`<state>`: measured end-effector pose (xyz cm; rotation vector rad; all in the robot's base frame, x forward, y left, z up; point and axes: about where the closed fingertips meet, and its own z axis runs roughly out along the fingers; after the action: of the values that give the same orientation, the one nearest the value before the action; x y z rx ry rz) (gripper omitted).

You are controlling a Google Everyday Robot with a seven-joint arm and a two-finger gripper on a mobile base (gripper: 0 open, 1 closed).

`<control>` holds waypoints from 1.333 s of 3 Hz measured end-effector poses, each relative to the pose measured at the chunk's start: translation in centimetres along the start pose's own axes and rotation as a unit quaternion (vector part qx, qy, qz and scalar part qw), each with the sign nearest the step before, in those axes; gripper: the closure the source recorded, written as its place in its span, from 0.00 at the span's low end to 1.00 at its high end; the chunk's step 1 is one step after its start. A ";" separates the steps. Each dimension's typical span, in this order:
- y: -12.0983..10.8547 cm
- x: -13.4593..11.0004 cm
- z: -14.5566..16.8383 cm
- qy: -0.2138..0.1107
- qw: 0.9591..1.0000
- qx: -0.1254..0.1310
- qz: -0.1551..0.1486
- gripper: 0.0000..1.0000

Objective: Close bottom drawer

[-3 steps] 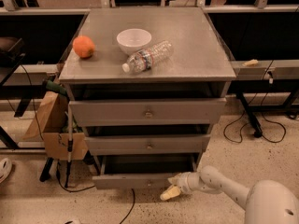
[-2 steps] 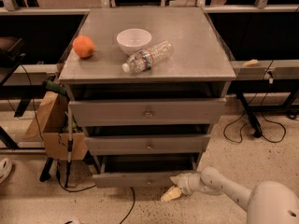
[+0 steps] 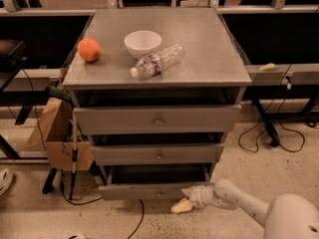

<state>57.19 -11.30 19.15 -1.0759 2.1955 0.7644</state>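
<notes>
The bottom drawer (image 3: pixel 149 191) is the lowest, narrowest grey front of the grey cabinet (image 3: pixel 199 59). It stands pulled out a little past the two drawers above, with a dark gap over it. My gripper (image 3: pixel 182 206), with pale yellowish tips, is low near the floor at the right end of that drawer front, just in front of it. My white arm (image 3: pixel 239 203) reaches in from the lower right. The middle drawer (image 3: pixel 158 154) and the top drawer (image 3: pixel 157 119) also stand slightly out.
On the cabinet top lie an orange (image 3: pixel 89 49), a white bowl (image 3: pixel 142 43) and a plastic bottle (image 3: pixel 157 59) on its side. A cardboard box stands at the left. Cables (image 3: pixel 259 138) and a table leg lie at the right.
</notes>
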 end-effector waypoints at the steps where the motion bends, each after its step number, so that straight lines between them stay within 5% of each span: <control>1: -1.3 -0.9 0.2 -0.005 1.000 0.008 0.005 0.41; 2: -1.2 -0.8 0.1 -0.005 1.000 0.008 0.005 0.64; 3: -4.0 -2.7 0.7 -0.012 1.000 0.024 0.014 0.88; 4: -3.6 -2.4 0.6 -0.012 1.000 0.025 0.015 1.00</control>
<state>61.56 -11.57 19.55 -1.0067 2.2034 0.7271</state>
